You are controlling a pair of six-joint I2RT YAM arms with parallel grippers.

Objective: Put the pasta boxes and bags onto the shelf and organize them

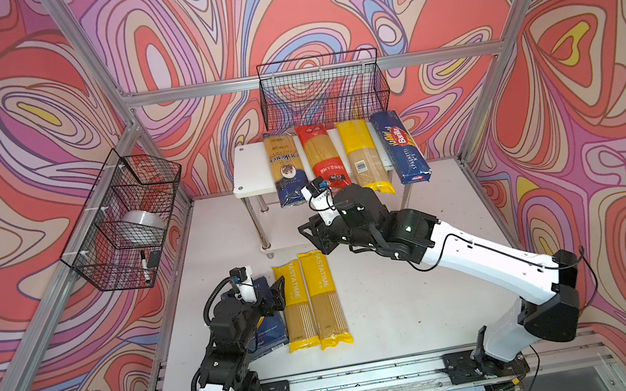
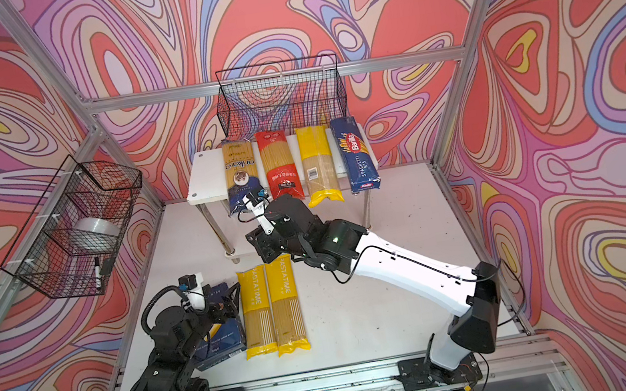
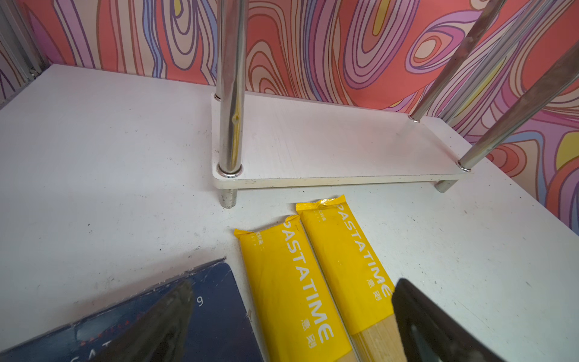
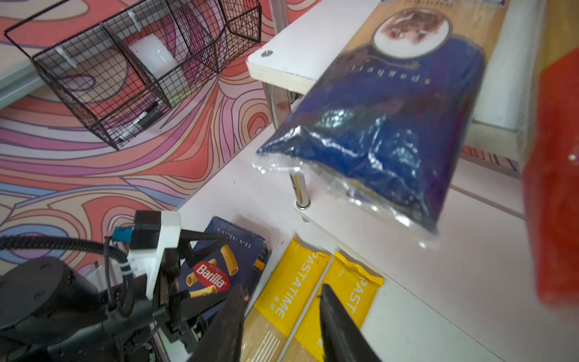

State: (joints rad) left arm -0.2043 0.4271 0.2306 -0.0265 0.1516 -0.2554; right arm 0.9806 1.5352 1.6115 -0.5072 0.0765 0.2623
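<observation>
On the shelf's top board [image 1: 251,172] lie a gold-and-navy bag [image 1: 285,167], a red-ended bag [image 1: 320,157], a yellow-ended bag [image 1: 361,151] and the long Barilla spaghetti box [image 1: 400,145], side by side, their near ends overhanging. Two yellow PASTATIME bags [image 1: 296,308] [image 1: 324,295] lie together on the table before the shelf's bare lower board [image 3: 329,147]. Left of them is the wide Barilla box [image 4: 225,260]. My left gripper [image 3: 294,282] hovers open, spanning the box's edge and both bags. My right gripper [image 4: 282,288] hangs open and empty above the bags' far ends.
A black wire basket [image 1: 117,221] with a tape roll and a marker hangs on the left wall. Another wire basket [image 1: 323,90] hangs on the back wall above the shelf. Chrome legs [image 3: 230,94] stand at the shelf's corners. Aluminium frame posts border the white table [image 1: 422,293].
</observation>
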